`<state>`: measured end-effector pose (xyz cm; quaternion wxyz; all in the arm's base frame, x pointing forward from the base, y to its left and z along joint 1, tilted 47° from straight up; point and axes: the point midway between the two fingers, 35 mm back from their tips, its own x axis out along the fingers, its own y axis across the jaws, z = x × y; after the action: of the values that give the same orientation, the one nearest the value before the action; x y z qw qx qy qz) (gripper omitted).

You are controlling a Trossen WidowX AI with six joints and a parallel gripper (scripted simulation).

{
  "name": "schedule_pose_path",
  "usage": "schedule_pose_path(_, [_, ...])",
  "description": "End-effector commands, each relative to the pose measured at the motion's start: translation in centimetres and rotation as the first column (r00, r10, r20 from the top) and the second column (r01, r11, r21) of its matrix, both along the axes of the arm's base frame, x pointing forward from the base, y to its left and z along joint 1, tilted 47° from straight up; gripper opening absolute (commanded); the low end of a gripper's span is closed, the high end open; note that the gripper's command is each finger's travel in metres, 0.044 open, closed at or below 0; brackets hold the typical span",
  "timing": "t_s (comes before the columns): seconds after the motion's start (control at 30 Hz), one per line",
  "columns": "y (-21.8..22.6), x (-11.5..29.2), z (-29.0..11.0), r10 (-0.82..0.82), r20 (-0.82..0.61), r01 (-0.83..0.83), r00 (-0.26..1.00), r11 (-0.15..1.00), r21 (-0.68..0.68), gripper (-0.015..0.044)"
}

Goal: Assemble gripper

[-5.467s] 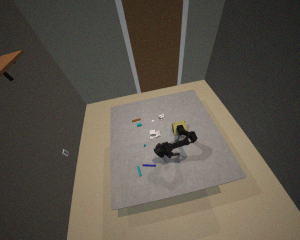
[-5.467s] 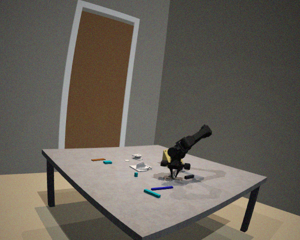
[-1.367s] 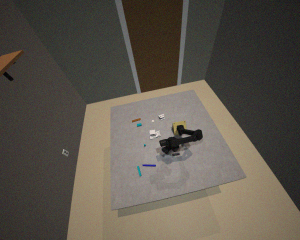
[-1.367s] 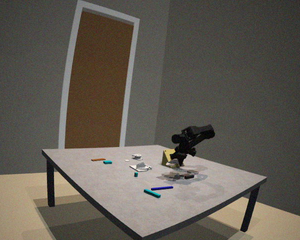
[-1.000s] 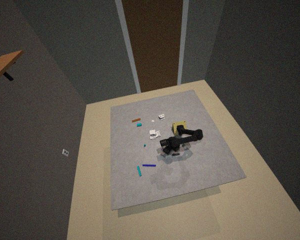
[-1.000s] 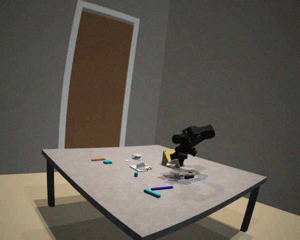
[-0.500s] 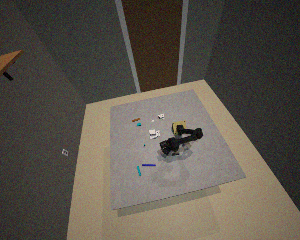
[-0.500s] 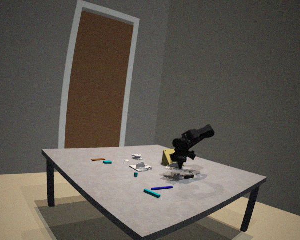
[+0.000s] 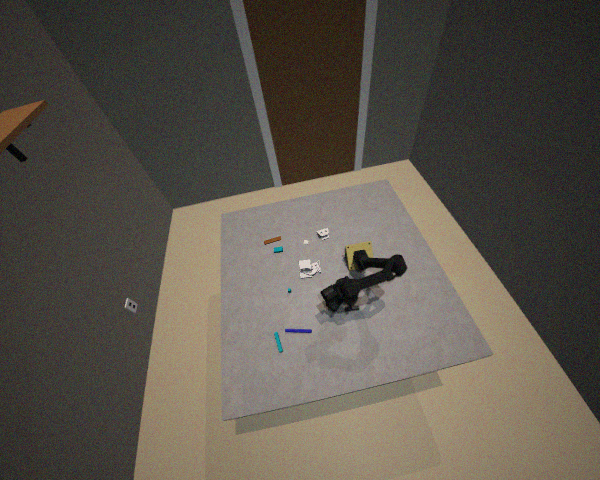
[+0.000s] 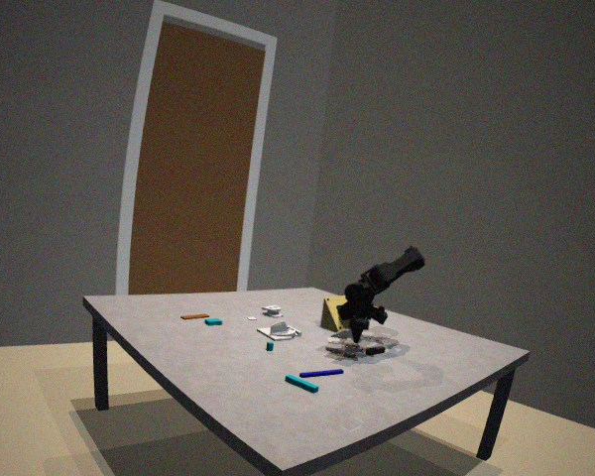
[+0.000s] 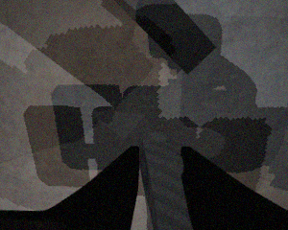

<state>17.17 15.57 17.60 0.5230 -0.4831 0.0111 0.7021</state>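
My gripper (image 10: 356, 340) (image 11: 159, 154) points down over the table, left of the yellow wedge's front. It is shut on a grey ribbed piece (image 11: 165, 192), probably a jaw; its far end blends into shadows. In the top view the arm hides the fingertips. A white flat plate (image 9: 304, 262) (image 10: 268, 331) lies mid-table with a curved upright part on it and a white jaw-like part (image 9: 316, 267) (image 10: 293, 332) at its right side. A smaller white assembly (image 9: 323, 233) (image 10: 272, 308) stands farther back. Pins and teeth are too small to tell.
A black block (image 9: 351, 308) (image 10: 375, 350) (image 11: 178, 35) lies near the gripper. The yellow wedge (image 9: 351, 254) (image 10: 331, 314) stands by the arm's base. A blue bar (image 9: 298, 330) (image 10: 321, 373), a cyan bar (image 9: 278, 342) (image 10: 301, 383) and a teal cube (image 9: 289, 290) (image 10: 270, 346) lie left.
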Motion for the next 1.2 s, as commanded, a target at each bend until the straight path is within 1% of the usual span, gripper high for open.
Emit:
schedule_pose_path(0.0, [0.4, 0.0, -0.4, -0.004, 0.001, 0.004, 1.0, 1.0, -0.001, 0.0037])
schedule_pose_path(0.43, [1.9, -0.3, -1.5, -0.005, 0.001, 0.005, 1.0, 1.0, 0.01, 0.0037])
schedule_pose_path(0.63, [1.5, -0.2, -1.3, -0.005, 0.001, 0.005, 1.0, 1.0, 0.007, 0.0195])
schedule_pose_path(0.93, [-3.2, -0.3, 3.0, -0.004, -0.002, 0.004, 1.0, 1.0, 0.004, 0.0431])
schedule_pose_path(0.97, [-3.4, -0.3, 3.3, -0.004, -0.002, 0.004, 1.0, 1.0, 0.006, 0.044])
schedule_pose_path(1.17, [-3.5, -0.4, 3.4, -0.004, -0.002, 0.004, 1.0, 1.0, 0.007, 0.044])
